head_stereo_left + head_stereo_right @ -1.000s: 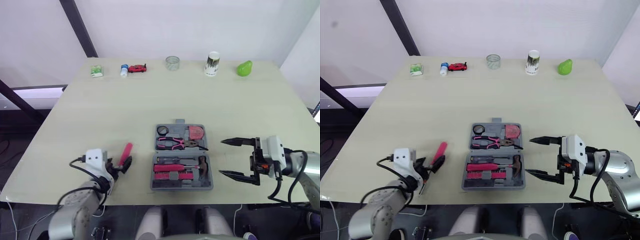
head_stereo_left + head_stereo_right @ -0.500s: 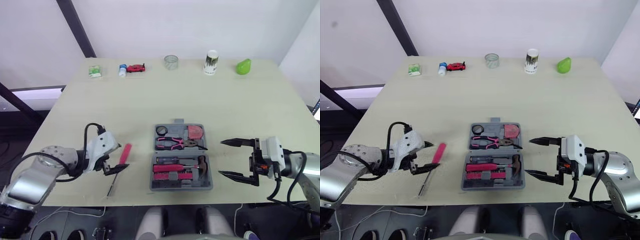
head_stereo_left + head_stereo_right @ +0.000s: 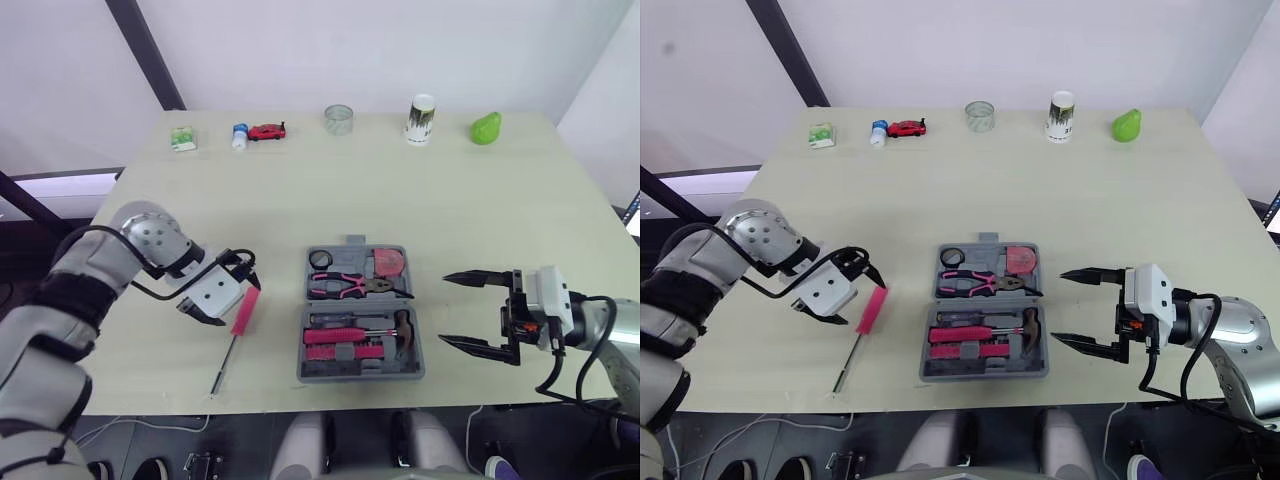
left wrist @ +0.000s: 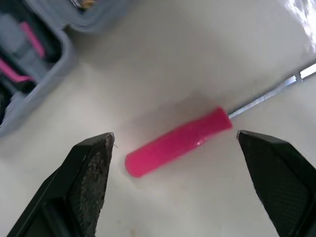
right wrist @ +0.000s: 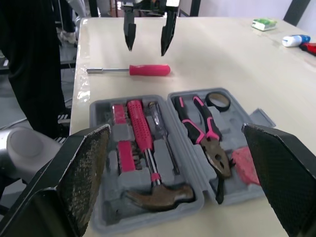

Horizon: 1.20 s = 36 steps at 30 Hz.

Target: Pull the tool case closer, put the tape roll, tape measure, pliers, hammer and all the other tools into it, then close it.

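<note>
Left gripper [image 3: 222, 301] spread over pink-handled screwdriver [image 3: 244, 311], bare table [image 3: 400, 190] around it, open tool case [image 3: 360, 374] near front edge, right gripper [image 3: 444, 309] spread just beside case's right edge.

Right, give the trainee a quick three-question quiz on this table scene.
1. True or false: the screwdriver already lies inside the tool case.
2. The left gripper, poised over the screwdriver, is: A) open B) shut on the handle C) shut and empty.
3. Fill in: the hammer lies in the half of the tool case ___ the robot.
Key: 1 false; 2 A; 3 nearer.
</note>
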Motion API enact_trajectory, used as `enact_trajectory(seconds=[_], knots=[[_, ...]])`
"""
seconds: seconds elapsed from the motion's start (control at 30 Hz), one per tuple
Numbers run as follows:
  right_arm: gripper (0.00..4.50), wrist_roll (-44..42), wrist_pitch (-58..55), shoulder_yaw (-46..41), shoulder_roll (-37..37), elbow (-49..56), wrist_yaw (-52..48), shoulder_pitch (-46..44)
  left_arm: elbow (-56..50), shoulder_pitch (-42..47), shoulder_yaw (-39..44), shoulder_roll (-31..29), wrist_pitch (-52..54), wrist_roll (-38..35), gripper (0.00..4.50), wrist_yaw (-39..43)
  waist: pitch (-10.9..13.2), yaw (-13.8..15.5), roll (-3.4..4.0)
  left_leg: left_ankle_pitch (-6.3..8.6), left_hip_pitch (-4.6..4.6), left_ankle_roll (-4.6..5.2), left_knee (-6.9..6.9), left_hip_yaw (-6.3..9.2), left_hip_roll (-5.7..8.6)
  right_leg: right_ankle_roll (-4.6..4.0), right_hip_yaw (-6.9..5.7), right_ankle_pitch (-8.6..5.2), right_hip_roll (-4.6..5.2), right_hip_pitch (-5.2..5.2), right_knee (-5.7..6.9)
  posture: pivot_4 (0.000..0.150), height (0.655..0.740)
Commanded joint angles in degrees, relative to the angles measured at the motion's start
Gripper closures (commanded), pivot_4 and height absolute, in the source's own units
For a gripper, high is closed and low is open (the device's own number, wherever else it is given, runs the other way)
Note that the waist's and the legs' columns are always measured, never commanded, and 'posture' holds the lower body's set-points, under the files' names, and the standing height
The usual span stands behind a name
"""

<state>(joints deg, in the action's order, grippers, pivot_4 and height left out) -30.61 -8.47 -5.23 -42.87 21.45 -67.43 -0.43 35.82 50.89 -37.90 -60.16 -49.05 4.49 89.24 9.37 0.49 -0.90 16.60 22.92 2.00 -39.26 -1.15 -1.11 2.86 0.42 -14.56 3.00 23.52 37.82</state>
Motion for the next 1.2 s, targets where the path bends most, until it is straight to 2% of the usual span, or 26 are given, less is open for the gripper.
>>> enact_trajectory(seconds=[0.03, 0.2, 0.43, 0.73, 1.2], knots=[[0.0, -0.67, 0.47, -0.92, 0.1, 2.09, 0.78, -0.12, 9.17, 7.18, -4.11, 2.92, -11.25, 7.49, 0.22, 3.26, 0.02, 0.3, -0.04, 0.0, 0.01, 0.0, -0.03, -0.03, 0.0, 0.03, -0.01, 0.02, -0.02, 0.0, 0.01, 0.15, 0.74], [0.0, -0.95, 0.45, -1.15, -0.17, 2.49, 0.81, 0.48, 17.12, 11.65, -6.62, 7.66, -18.92, 10.95, 0.22, 3.25, 0.03, 0.31, -0.06, 0.0, 0.01, 0.01, -0.09, -0.06, 0.0, 0.09, 0.05, 0.05, -0.04, -0.04, 0.03, 0.15, 0.74], [0.0, -3.39, -2.19, -0.92, -1.44, 3.83, -0.58, 1.07, 21.73, 11.8, -9.12, 10.49, -24.63, 14.83, 0.22, 1.77, 0.05, 0.13, -0.09, 0.0, 0.0, 0.01, -0.09, 0.01, -0.02, 0.09, 0.1, 0.05, -0.04, -0.01, 0.04, 0.15, 0.74], [0.0, -1.91, -1.58, 0.53, -2.69, 4.38, -2.89, 2.01, 25.66, 12.67, -9.37, 12.74, -27.59, 20.59, 0.22, -2.53, 0.05, 0.3, -0.11, 0.0, 0.0, 0.01, -0.13, 0.02, -0.02, 0.11, 0.1, 0.06, -0.03, -0.02, 0.07, 0.15, 0.74], [0.0, -1.0, -1.07, 0.49, -1.61, 3.83, -1.85, 1.42, 26.58, 11.8, -9.84, 15.6, -28.73, 25.09, 0.22, -7.36, 0.05, 0.27, -0.11, 0.0, -0.01, 0.01, -0.15, 0.03, -0.02, 0.11, 0.1, 0.06, -0.04, -0.02, 0.1, 0.15, 0.74]])
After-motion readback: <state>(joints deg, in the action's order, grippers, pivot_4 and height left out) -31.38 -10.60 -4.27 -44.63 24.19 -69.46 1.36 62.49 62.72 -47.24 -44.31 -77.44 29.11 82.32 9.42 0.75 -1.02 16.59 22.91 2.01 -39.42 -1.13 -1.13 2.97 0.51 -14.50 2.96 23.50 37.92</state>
